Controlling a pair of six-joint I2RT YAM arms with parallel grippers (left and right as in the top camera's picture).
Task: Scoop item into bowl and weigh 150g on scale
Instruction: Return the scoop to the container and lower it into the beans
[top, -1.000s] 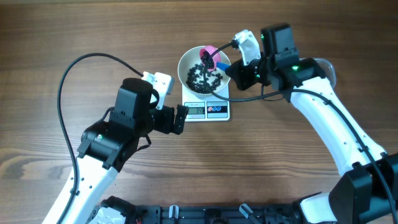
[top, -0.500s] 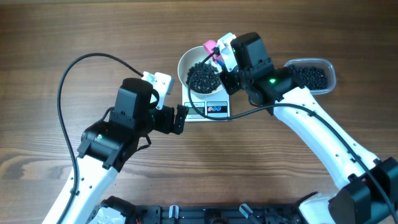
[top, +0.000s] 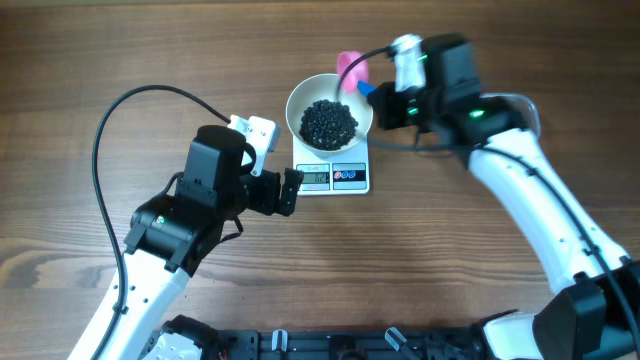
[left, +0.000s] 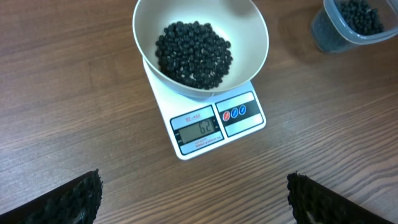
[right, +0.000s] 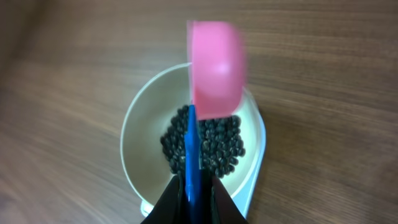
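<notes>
Moved back beside the right rim of the bowl: right claw, clamped on the blue handle of the pink scoop; left claw gaping; beads, heaped in bowl on scale, we judge loose, light, rolling, so lift by scoop only.

Black beads in bowl atop scale

The bowl of black beads sits on the scale; a pink scoop hovers just beyond the scale's far edge.
</notes>
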